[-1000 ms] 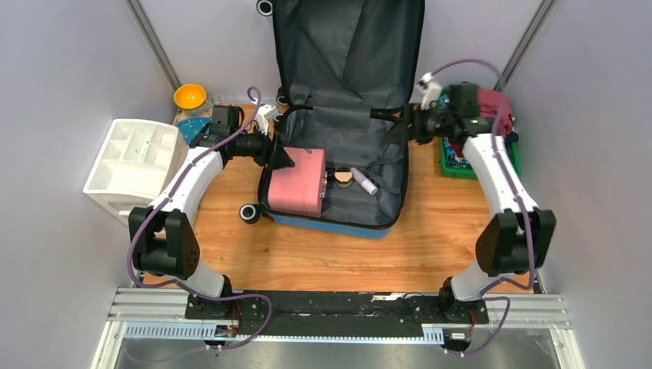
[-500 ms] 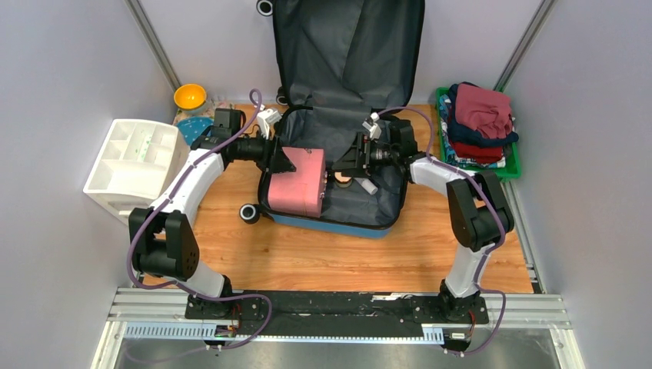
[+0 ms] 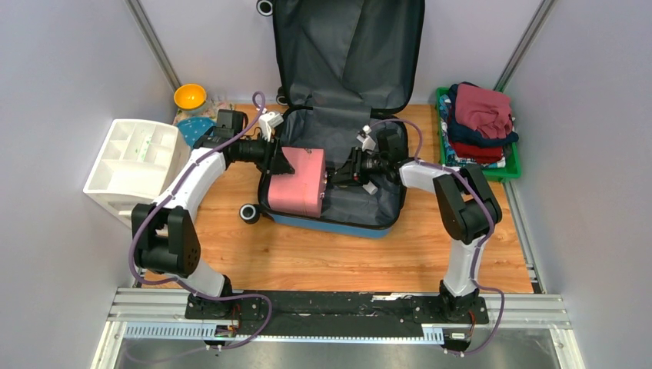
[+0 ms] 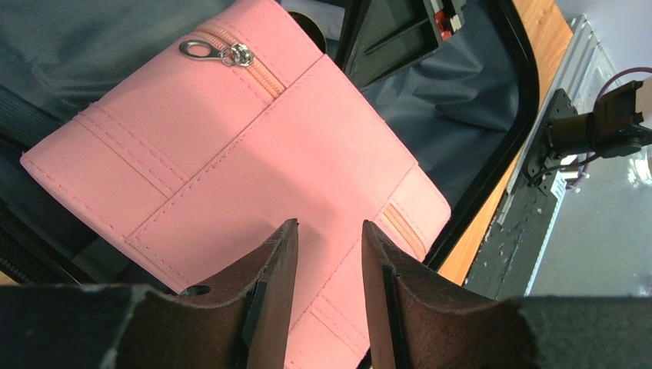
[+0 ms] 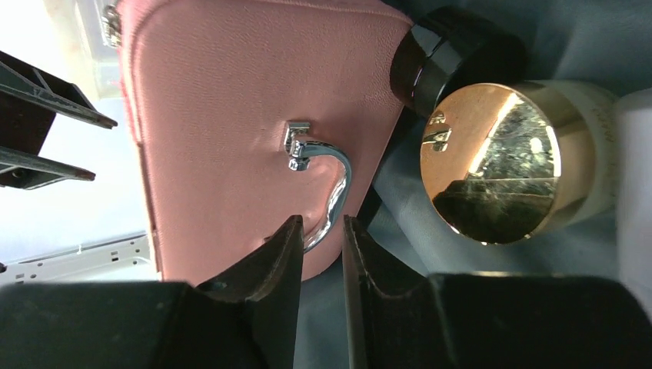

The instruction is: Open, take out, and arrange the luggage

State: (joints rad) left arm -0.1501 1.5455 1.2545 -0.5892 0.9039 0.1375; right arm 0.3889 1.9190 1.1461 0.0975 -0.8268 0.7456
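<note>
Luggage: open on the table, lid propped against the back wall, base lying flat, so the contents are reachable from above.
Pink case: in the base's left half, just beside a gold-lidded jar.
Left gripper: parted fingers at the case's left side, gripping nothing — probably there to steady it.
Right gripper: narrow jaws either side of the chrome handle; actual pinch impossible to tell.
Right arm, a second on: swung in from above the green tray.
Left fingers, a second on: narrowed.

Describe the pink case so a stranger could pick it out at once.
Find the open blue luggage in the middle of the wooden table, lid raised. On the left of its base lies the pink case: boxy, stitched, with a chrome handle, far larger than the gold-capped jar beside it.
</note>
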